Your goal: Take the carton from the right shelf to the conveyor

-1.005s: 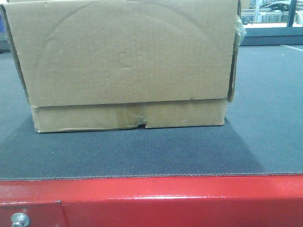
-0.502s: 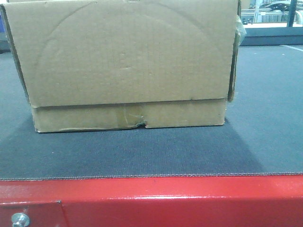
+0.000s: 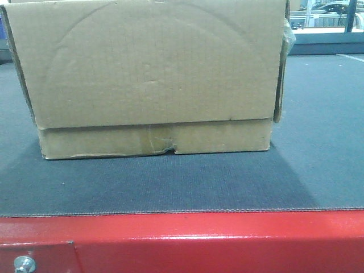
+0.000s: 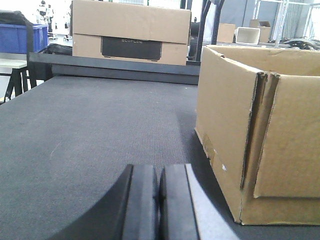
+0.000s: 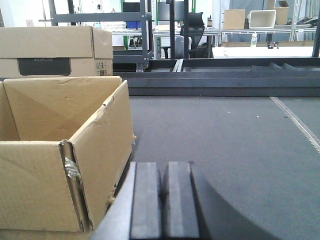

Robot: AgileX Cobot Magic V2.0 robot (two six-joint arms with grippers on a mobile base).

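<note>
The brown carton (image 3: 148, 74) stands on the dark grey conveyor (image 3: 170, 182) belt, behind its red frame edge (image 3: 182, 239). Its lower flap strip shows a small torn notch. In the left wrist view the carton (image 4: 260, 135) is to the right of my left gripper (image 4: 160, 172), which is shut with nothing between its fingers, apart from the box. In the right wrist view the open-topped carton (image 5: 60, 150) lies left of my right gripper (image 5: 163, 170), also shut and empty, close beside the box's wall. The shelf is in view beyond the belt.
Another cardboard box (image 4: 130, 32) with a dark label sits at the belt's far end. A blue bin (image 4: 22, 37) is at the far left. Dark racks and tables (image 5: 200, 30) stand beyond the belt. A bolt (image 3: 24, 264) sits in the red frame.
</note>
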